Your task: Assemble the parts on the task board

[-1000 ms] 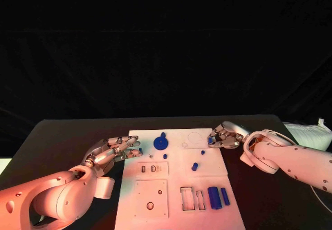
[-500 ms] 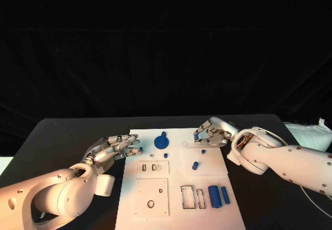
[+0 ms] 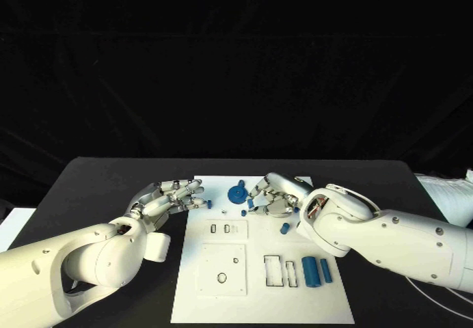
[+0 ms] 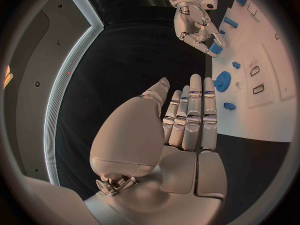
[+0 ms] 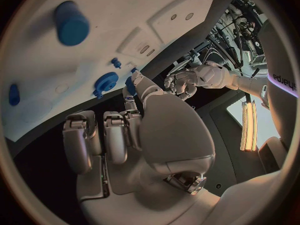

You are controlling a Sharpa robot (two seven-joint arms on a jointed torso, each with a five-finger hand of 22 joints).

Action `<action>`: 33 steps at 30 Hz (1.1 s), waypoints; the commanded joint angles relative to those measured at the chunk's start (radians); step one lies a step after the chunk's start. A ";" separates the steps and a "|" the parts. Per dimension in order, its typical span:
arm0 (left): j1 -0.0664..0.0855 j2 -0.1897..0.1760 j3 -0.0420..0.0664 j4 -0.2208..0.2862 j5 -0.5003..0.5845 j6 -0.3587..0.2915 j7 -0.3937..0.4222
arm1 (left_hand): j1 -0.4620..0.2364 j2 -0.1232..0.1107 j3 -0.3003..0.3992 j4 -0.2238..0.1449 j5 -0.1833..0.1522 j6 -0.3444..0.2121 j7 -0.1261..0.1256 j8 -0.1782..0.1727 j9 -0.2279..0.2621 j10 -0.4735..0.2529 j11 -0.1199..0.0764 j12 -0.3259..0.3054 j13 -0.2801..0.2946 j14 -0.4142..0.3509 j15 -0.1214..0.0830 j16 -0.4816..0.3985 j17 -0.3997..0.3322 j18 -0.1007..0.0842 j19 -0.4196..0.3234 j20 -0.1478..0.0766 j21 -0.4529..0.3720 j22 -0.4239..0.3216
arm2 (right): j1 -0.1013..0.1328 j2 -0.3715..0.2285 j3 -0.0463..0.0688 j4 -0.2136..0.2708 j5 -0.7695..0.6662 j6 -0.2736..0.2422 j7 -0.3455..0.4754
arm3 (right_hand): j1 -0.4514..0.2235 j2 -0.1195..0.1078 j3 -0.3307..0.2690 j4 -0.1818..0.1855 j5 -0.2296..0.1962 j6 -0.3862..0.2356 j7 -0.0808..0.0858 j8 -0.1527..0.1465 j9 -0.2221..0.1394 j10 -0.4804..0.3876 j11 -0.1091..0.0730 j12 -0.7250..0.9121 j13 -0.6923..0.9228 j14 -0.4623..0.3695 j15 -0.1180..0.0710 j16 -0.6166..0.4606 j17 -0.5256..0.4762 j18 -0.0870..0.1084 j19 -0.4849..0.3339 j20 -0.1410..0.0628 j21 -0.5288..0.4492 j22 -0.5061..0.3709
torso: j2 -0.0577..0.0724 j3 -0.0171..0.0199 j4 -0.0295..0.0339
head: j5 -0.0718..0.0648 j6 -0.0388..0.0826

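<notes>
- The white rectangular task board (image 3: 258,301) is seen lying flat in the middle of the black table (image 3: 89,184), its long side running away from the robot.
- The left hand (image 3: 169,198) is held just beside the board's left edge near the far end, fingers extended and slightly apart; nothing is gripped. In the left wrist view the fingers (image 4: 190,116) lie straight and side by side, pointed toward the board.
- The right hand (image 3: 273,194) is positioned over the far part of the board, fingers curled inward. A small blue part (image 4: 215,48) is seen at its fingertips in the left wrist view and appears to be pinched there, though the contact is small and not fully clear.
- A round blue gear-like disc (image 3: 238,194) is seated on the board between the two hands, near the right hand's fingers.
- A small blue peg (image 3: 209,203) lies at the board's left edge, just beside the left fingertips.
- A short blue cylinder (image 3: 285,227) rests on the board near the right wrist.
- Two longer blue bars (image 3: 316,270) lie side by side on the board's right half, beside two rectangular slots (image 3: 280,270).
</notes>
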 commanded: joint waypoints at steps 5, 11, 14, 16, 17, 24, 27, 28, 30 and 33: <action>0.000 0.004 0.000 -0.004 0.005 0.017 0.013 | -0.001 0.006 0.002 -0.005 -0.004 -0.006 0.001 -0.002 0.000 -0.006 0.002 0.000 0.001 -0.002 0.001 -0.007 0.001 0.012 0.002 0.005 -0.006 -0.002 | -0.029 0.055 -0.005 -0.007 -0.129 0.040 -0.072 | 0.007 0.020 0.007 0.002 -0.001 0.011 -0.012 0.005 0.002 0.059 -0.008 -0.001 0.201 0.106 -0.008 0.006 0.263 -0.007 0.106 -0.007 0.006 0.263 | -0.005 -0.0035 -0.0015 | 0.011 -0.020; 0.000 0.005 0.000 -0.003 0.005 0.017 0.012 | -0.001 0.006 0.002 -0.005 -0.004 -0.006 0.001 -0.002 0.000 -0.006 0.002 0.000 0.001 -0.002 0.001 -0.007 0.001 0.012 0.002 0.005 -0.006 -0.002 | -0.038 0.085 -0.010 -0.020 -0.144 0.049 -0.089 | 0.004 0.019 0.006 0.002 -0.001 0.011 -0.011 0.005 0.002 0.060 -0.007 0.000 0.202 0.106 -0.008 0.006 0.263 -0.007 0.106 -0.007 0.006 0.263 | -0.005 -0.0033 0.0000 | 0.013 -0.022; 0.000 0.005 0.000 -0.003 0.005 0.017 0.011 | -0.001 0.006 0.002 -0.005 -0.004 -0.006 0.001 -0.002 0.000 -0.006 0.002 0.000 0.001 -0.002 0.001 -0.007 0.001 0.012 0.002 0.005 -0.006 -0.002 | -0.041 0.097 -0.013 -0.027 -0.147 0.054 -0.093 | 0.002 0.019 0.006 0.003 0.000 0.011 -0.011 0.005 0.002 0.060 -0.007 0.000 0.202 0.106 -0.007 0.006 0.263 -0.007 0.106 -0.007 0.006 0.263 | -0.004 -0.0026 0.0000 | 0.014 -0.025; 0.000 0.005 0.000 -0.003 0.005 0.018 0.011 | -0.001 0.006 0.002 -0.005 -0.004 -0.006 0.001 -0.002 0.000 -0.006 0.002 0.000 0.001 -0.002 0.001 -0.007 0.001 0.012 0.002 0.005 -0.006 -0.002 | -0.042 0.104 -0.014 -0.031 -0.149 0.061 -0.096 | 0.000 0.019 0.006 0.003 0.000 0.011 -0.011 0.004 0.002 0.060 -0.007 0.001 0.202 0.106 -0.007 0.006 0.263 -0.007 0.106 -0.007 0.006 0.263 | -0.004 -0.0019 -0.0001 | 0.016 -0.026; 0.000 0.005 0.000 -0.003 0.005 0.018 0.010 | -0.001 0.006 0.002 -0.005 -0.004 -0.006 0.001 -0.002 0.000 -0.006 0.002 0.000 0.001 -0.002 0.001 -0.007 0.001 0.012 0.002 0.005 -0.006 -0.002 | -0.043 0.106 -0.014 -0.032 -0.150 0.063 -0.098 | -0.001 0.019 0.005 0.003 0.000 0.011 -0.011 0.004 0.002 0.060 -0.007 0.001 0.203 0.106 -0.007 0.006 0.263 -0.007 0.106 -0.007 0.006 0.263 | -0.004 -0.0018 -0.0001 | 0.017 -0.026; 0.000 0.005 0.000 -0.003 0.005 0.019 0.010 | -0.001 0.006 0.002 -0.005 -0.004 -0.006 0.001 -0.002 0.000 -0.006 0.002 0.000 0.001 -0.002 0.001 -0.007 0.001 0.012 0.002 0.005 -0.006 -0.002 | -0.047 0.112 -0.016 -0.040 -0.158 0.084 -0.107 | -0.005 0.016 0.004 0.003 0.001 0.009 -0.011 0.003 0.002 0.060 -0.006 0.000 0.202 0.106 -0.007 0.006 0.263 -0.007 0.106 -0.007 0.006 0.263 | -0.004 -0.0018 -0.0002 | 0.019 -0.031; 0.000 0.005 0.000 -0.003 0.005 0.019 0.010 | -0.001 0.006 0.002 -0.005 -0.004 -0.006 0.001 -0.002 0.000 -0.006 0.002 0.000 0.001 -0.002 0.001 -0.007 0.001 0.012 0.002 0.005 -0.006 -0.002 | -0.048 0.115 -0.016 -0.040 -0.159 0.096 -0.109 | -0.006 0.015 0.004 0.003 0.001 0.009 -0.011 0.002 0.002 0.060 -0.006 0.000 0.202 0.106 -0.007 0.006 0.263 -0.007 0.106 -0.007 0.006 0.263 | -0.004 -0.0018 -0.0004 | 0.020 -0.033; 0.000 0.005 0.000 -0.003 0.005 0.019 0.010 | -0.001 0.006 0.002 -0.005 -0.004 -0.006 0.001 -0.002 0.000 -0.006 0.002 0.000 0.001 -0.002 0.001 -0.007 0.001 0.012 0.002 0.005 -0.006 -0.002 | -0.048 0.116 -0.016 -0.040 -0.160 0.099 -0.110 | -0.006 0.015 0.004 0.003 0.001 0.009 -0.011 0.002 0.002 0.060 -0.006 0.000 0.202 0.106 -0.007 0.006 0.263 -0.007 0.106 -0.007 0.006 0.263 | -0.005 -0.0019 -0.0004 | 0.021 -0.034; 0.000 0.005 0.000 -0.003 0.005 0.019 0.010 | -0.001 0.006 0.002 -0.005 -0.004 -0.006 0.001 -0.002 0.000 -0.006 0.002 0.000 0.001 -0.002 0.001 -0.007 0.001 0.012 0.002 0.005 -0.006 -0.002 | -0.049 0.117 -0.017 -0.040 -0.161 0.106 -0.113 | -0.008 0.014 0.003 0.003 0.001 0.009 -0.010 0.002 0.002 0.060 -0.006 -0.001 0.202 0.106 -0.007 0.006 0.263 -0.007 0.106 -0.006 0.006 0.263 | -0.004 -0.0017 -0.0002 | 0.021 -0.035; 0.000 0.006 0.000 -0.003 0.005 0.020 0.009 | -0.001 0.006 0.002 -0.005 -0.004 -0.006 0.001 -0.002 0.000 -0.006 0.002 0.000 0.001 -0.002 0.001 -0.007 0.001 0.012 0.002 0.005 -0.006 -0.002 | -0.050 0.119 -0.017 -0.041 -0.164 0.117 -0.119 | -0.011 0.012 0.002 0.003 0.000 0.008 -0.010 0.001 0.002 0.059 -0.006 -0.001 0.202 0.106 -0.006 0.006 0.263 -0.007 0.106 -0.006 0.006 0.263 | -0.005 -0.0019 -0.0003 | 0.022 -0.037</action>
